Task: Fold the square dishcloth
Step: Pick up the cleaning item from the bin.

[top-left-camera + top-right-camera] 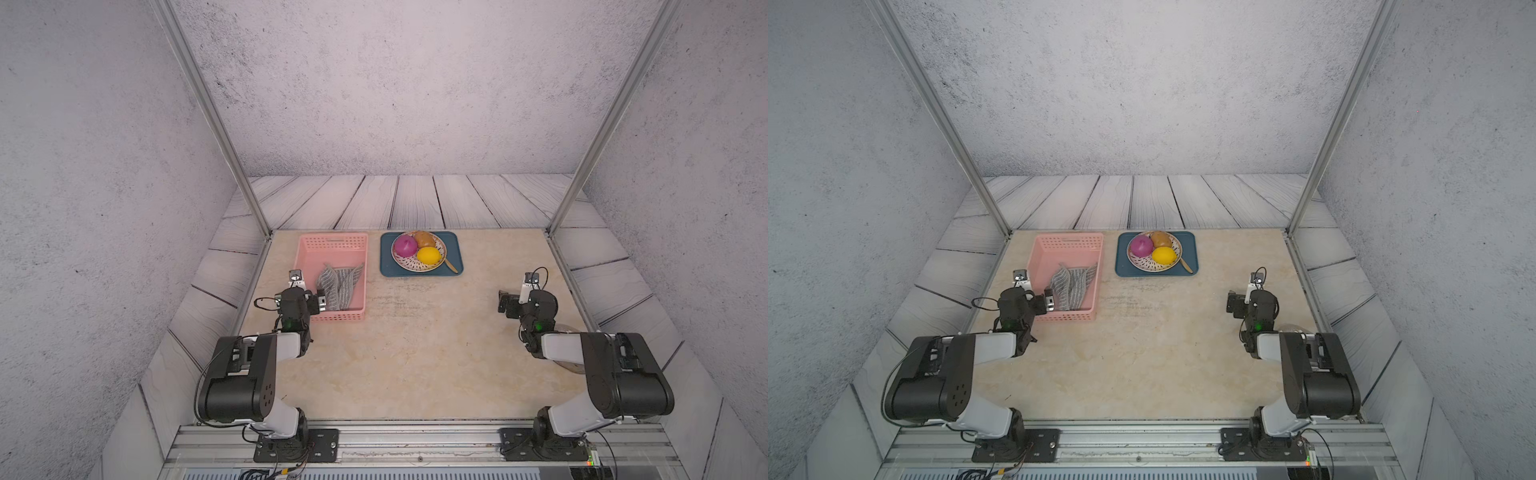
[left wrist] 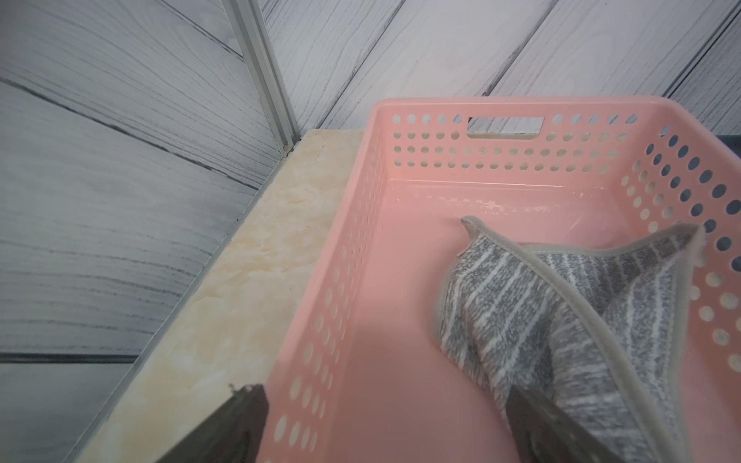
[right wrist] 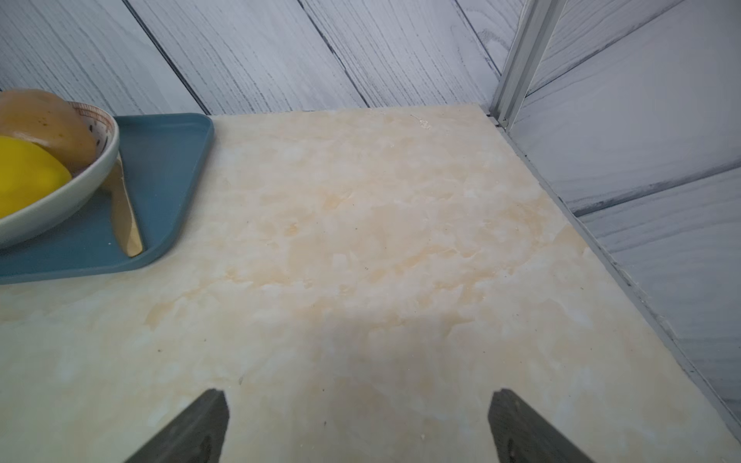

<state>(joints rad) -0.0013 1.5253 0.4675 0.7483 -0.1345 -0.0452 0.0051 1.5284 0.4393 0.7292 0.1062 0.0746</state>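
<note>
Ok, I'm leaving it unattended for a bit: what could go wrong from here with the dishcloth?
The open left tool straddles the side wall of the pink basket, so closing may clamp plastic, not the dishcloth. The dishcloth lies bunched in overlapping layers; a pinch might catch several. A dragged basket could bump the blue tray beside it.

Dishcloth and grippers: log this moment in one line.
dishcloth: crumpled in pink basket | left gripper: open at basket, empty | right gripper: open above table | fold: not started
</note>
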